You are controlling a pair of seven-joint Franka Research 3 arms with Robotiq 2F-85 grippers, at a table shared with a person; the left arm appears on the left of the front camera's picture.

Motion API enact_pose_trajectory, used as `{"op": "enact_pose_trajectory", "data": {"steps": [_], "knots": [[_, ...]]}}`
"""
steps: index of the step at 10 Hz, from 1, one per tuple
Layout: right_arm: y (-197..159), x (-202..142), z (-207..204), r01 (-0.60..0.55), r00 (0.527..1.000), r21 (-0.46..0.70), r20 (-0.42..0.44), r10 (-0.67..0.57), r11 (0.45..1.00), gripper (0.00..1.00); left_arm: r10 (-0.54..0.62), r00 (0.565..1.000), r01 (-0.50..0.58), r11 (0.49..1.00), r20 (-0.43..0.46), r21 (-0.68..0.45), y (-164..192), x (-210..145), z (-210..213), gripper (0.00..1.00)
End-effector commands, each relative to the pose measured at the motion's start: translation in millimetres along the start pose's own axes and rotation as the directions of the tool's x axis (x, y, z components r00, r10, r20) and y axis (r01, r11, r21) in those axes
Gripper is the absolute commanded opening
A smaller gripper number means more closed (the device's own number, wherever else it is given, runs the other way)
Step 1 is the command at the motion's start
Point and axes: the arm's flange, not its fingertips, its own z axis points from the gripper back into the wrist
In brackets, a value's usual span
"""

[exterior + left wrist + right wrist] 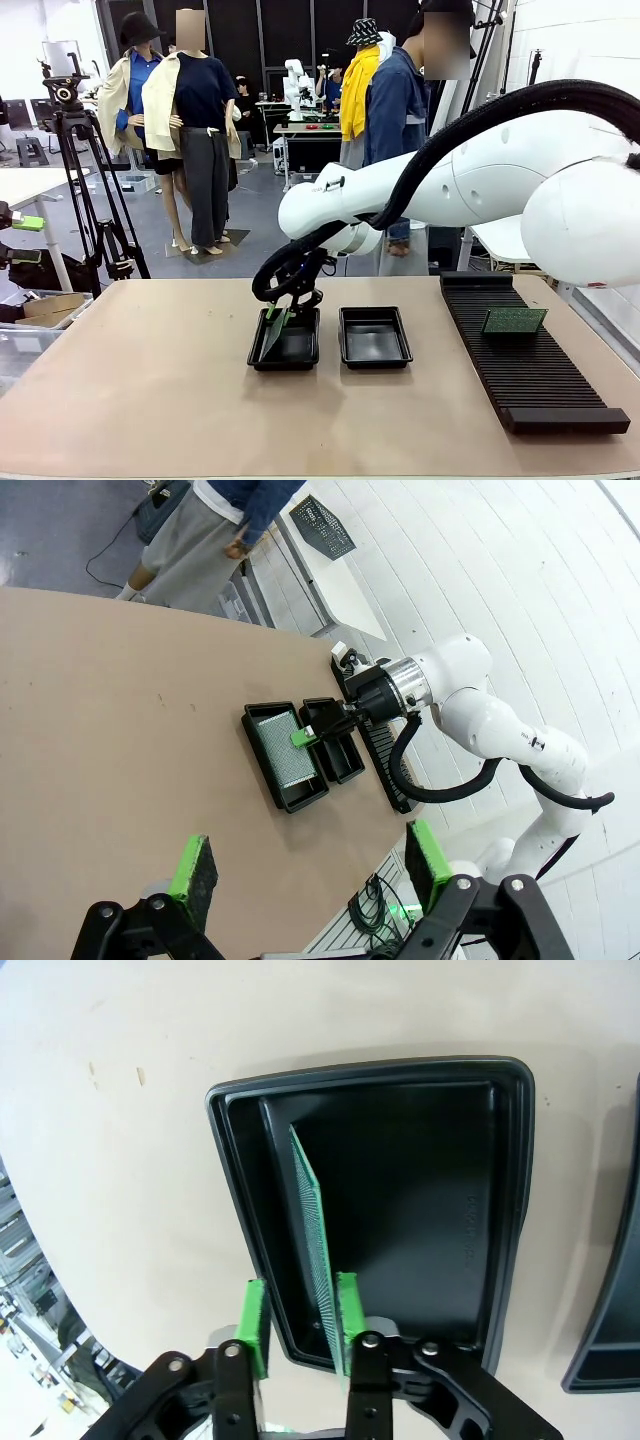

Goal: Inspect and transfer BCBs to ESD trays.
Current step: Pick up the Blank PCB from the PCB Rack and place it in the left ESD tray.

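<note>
Releasing the BCB (pixel 312 1220) into the left ESD tray (pixel 430 1210): my right hand (pixel 300 1305) stands parted, the board tilted on edge beside one pad (pixel 346 1305), so I should widen fully and lift straight up, letting it fall flat inside the rim.

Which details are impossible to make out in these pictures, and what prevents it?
- Right wrist view: the face of the BCB in the first ESD tray; it stands nearly edge-on.
- Front view: the markings of the second BCB on the rack; too small.
- Right wrist view: most of the second ESD tray; cut off by the picture's edge.
- Front view: how the right gripper meets the BCB; too small, dark.
</note>
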Motion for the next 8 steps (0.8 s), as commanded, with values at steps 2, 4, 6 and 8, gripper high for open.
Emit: {"op": "enact_pose_trajectory", "data": {"steps": [2,4,6,8], "knots": [[-2.1,-4.0,18.8,-0.011,0.999,-0.016,0.038,0.011,1.000,0.84,-0.001,1.000,0.001,1.000,-0.001,-0.003,-1.4,-1.7,1.2,1.00],[5.0,-10.9,44.4,-0.032,0.997,-0.087,0.067,0.038,0.996,1.00,-0.001,1.000,0.001,1.000,-0.001,-0.003,-1.4,-1.7,1.2,1.00],[12.7,-17.4,63.2,-0.046,0.996,-0.151,0.075,0.057,0.988,1.00,-0.001,1.000,0.001,1.000,-0.001,-0.003,-1.4,-1.7,1.2,1.00],[14.8,-20.9,72.9,-0.055,0.995,-0.203,0.076,0.072,0.978,1.00,-0.001,1.000,0.001,1.000,-0.001,-0.003,-1.4,-1.7,1.2,1.00]]}}
